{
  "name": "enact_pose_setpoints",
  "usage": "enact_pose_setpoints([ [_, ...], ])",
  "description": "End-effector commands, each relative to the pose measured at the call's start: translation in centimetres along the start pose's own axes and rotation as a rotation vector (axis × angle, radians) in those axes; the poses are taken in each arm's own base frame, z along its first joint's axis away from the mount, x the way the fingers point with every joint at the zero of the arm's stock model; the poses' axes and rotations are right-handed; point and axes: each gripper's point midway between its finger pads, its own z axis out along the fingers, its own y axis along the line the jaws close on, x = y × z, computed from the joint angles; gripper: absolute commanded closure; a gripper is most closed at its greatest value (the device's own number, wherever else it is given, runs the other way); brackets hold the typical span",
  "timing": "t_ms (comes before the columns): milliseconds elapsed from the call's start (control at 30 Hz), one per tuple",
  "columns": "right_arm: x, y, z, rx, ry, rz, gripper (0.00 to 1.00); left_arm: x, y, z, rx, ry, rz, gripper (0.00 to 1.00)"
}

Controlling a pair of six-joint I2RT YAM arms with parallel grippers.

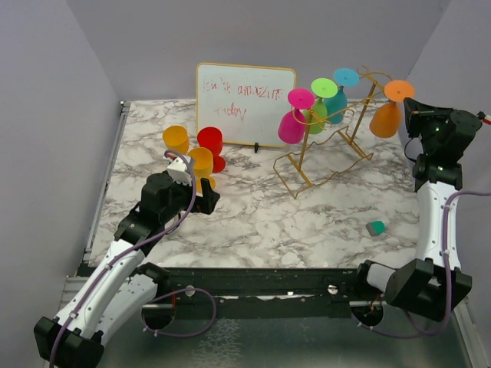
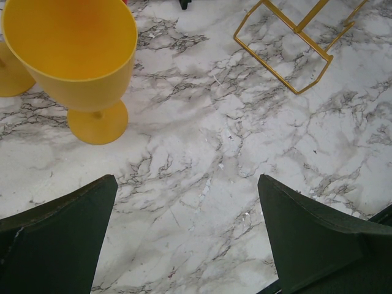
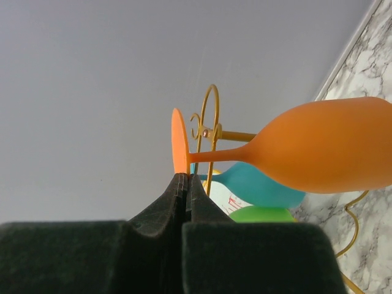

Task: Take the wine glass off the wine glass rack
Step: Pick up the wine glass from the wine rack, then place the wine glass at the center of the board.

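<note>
Held foot-up by the right tool, just off the right end of the wine glass rack (image 1: 364, 109): orange wine glass (image 1: 386, 119), bowl down, clear of the bench (image 1: 253, 222). Rack stands toward the far right corner. Pink glass (image 1: 291, 126), green glass (image 1: 316, 115) and teal glass (image 1: 336, 103) hang on it, further left.

Right tool (image 3: 185, 177): fingers pressed together, tips right at the lower rim of the orange glass's foot disc. The rim is nipped between them.

Left tool (image 2: 188, 177): fingers wide apart, nothing between them, low over the bench's left half. Yellow glass (image 2: 73, 49) stands upright just beside it; a red glass (image 1: 209, 142) and another orange-yellow glass (image 1: 176, 139) stand behind that, nearer the left edge.

Whiteboard (image 1: 245, 103) stands propped at the far edge. Small teal block (image 1: 375, 228) lies near the near right corner.
</note>
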Motion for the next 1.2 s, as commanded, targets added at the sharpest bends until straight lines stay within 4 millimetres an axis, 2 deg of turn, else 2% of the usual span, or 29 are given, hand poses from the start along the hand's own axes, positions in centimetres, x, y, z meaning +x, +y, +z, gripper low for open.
enact_pose_setpoints([
  [0,-0.8,-0.4,-2.2,0.032,-0.050,-0.046,1.00,-0.4,-0.4,-0.1,0.025,-0.015,0.011,0.01],
  [200,0.3,-1.2,-5.0,0.054,-0.015,-0.142,1.00,-0.3,-0.4,0.0,0.028,-0.009,0.011,0.01],
  [500,4.7,-3.6,-9.3,0.102,0.191,-0.203,0.99,-0.4,-0.4,0.0,0.029,-0.014,0.011,0.01],
  [700,4.9,-3.7,-11.5,0.130,0.197,-0.259,1.00,-0.3,-0.5,0.0,0.032,-0.010,0.011,0.01],
  [800,6.6,-3.6,-12.2,0.084,0.292,-0.274,1.00,-0.3,-0.5,0.0,0.032,-0.011,0.011,0.01],
  [933,9.9,-3.7,-13.7,-0.033,0.486,-0.315,1.00,-0.4,-0.5,0.0,0.030,-0.013,0.011,0.01],
  [1167,14.2,-3.3,-15.9,-0.205,0.743,-0.311,0.99,-0.4,-0.8,-0.2,0.048,-0.014,0.003,0.01],
])
